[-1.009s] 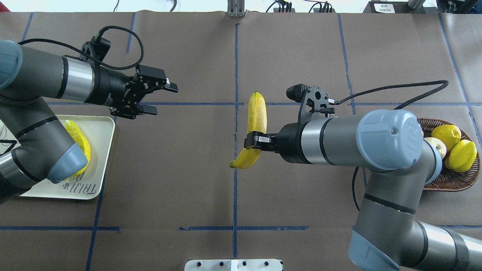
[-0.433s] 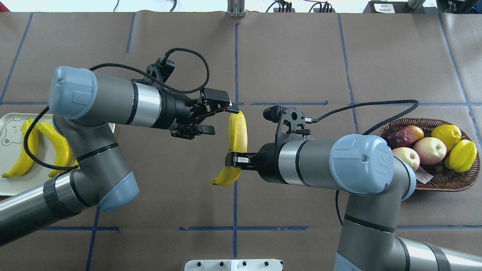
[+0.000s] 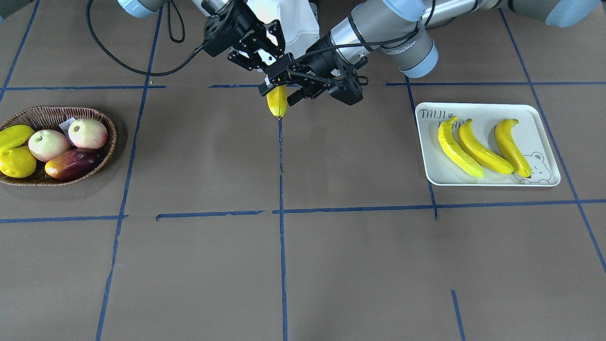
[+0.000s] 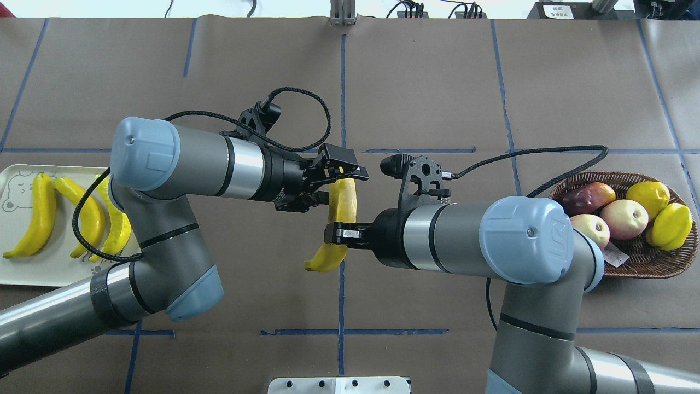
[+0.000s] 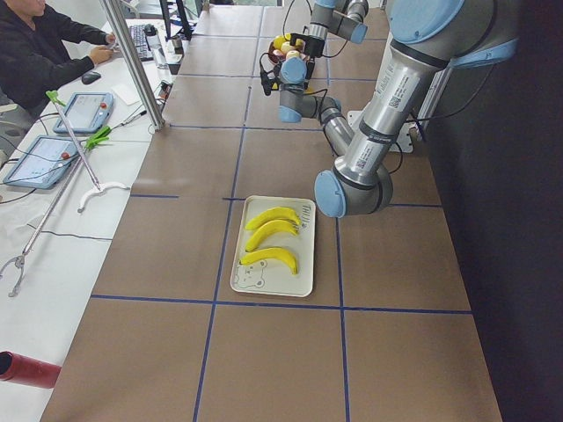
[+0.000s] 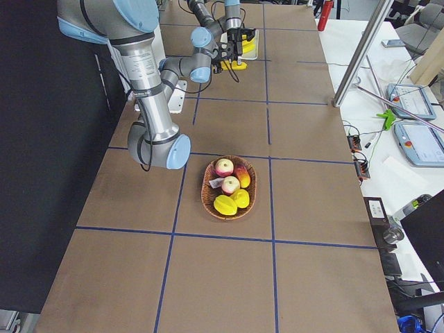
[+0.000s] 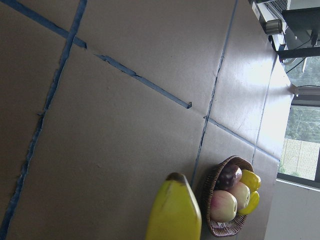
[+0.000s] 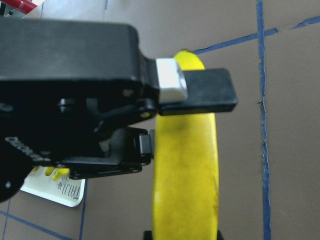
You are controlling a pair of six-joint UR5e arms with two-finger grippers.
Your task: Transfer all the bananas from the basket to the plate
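Note:
One banana hangs above the table's centre line, and my right gripper is shut on its lower half. My left gripper is open, its fingers straddling the banana's upper end. In the front-facing view the banana points tip-down between both grippers. Three more bananas lie side by side on the plate at the table's left. The wicker basket stands on the right and no banana shows in it. The left wrist view shows the banana's dark tip and the basket beyond.
In the basket lie two apples, a dark red fruit, a lemon and a yellow-green fruit. A metal bracket sits at the near table edge. A person sits at a side bench with tablets.
My left arm swung right from above the plate to the held banana, and its open fingers now sit around the top. My right gripper carried the banana slightly left.

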